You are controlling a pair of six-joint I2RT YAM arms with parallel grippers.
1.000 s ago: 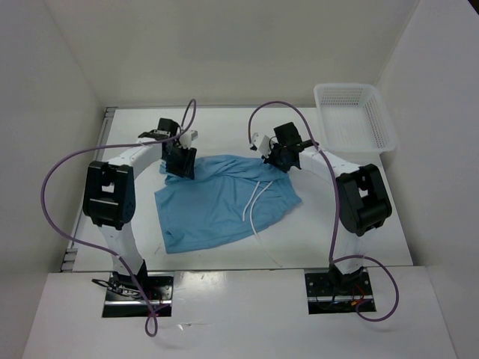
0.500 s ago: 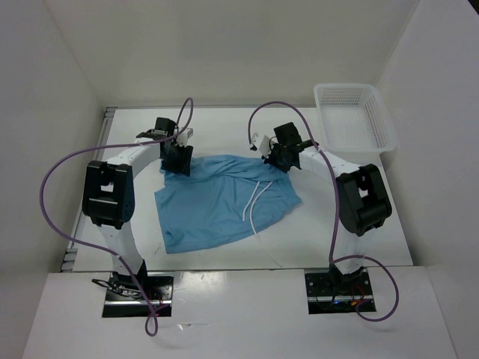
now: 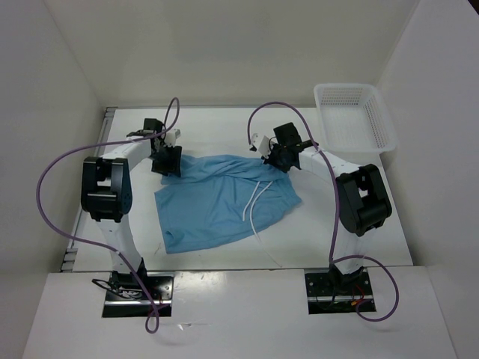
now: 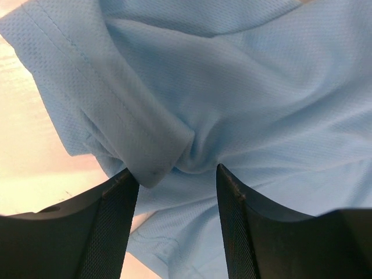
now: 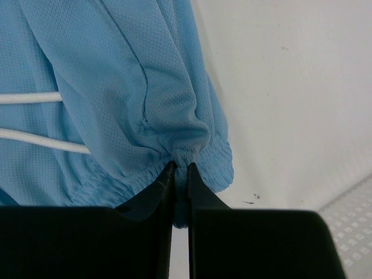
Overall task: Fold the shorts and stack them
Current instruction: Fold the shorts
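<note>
I log the right gripper (image 5: 179,167) pinched tight on the gathered waistband of the shorts (image 5: 116,87) at its fingertips, and the left gripper (image 4: 174,174) spread wide, a hem fold just ahead of its tips.

White worktop (image 3: 217,134) boxed in by plain white walls (image 3: 224,45).
Walls rise along the far, left and right edges; a pale ledge (image 3: 239,314) lines the near edge; even light.
</note>
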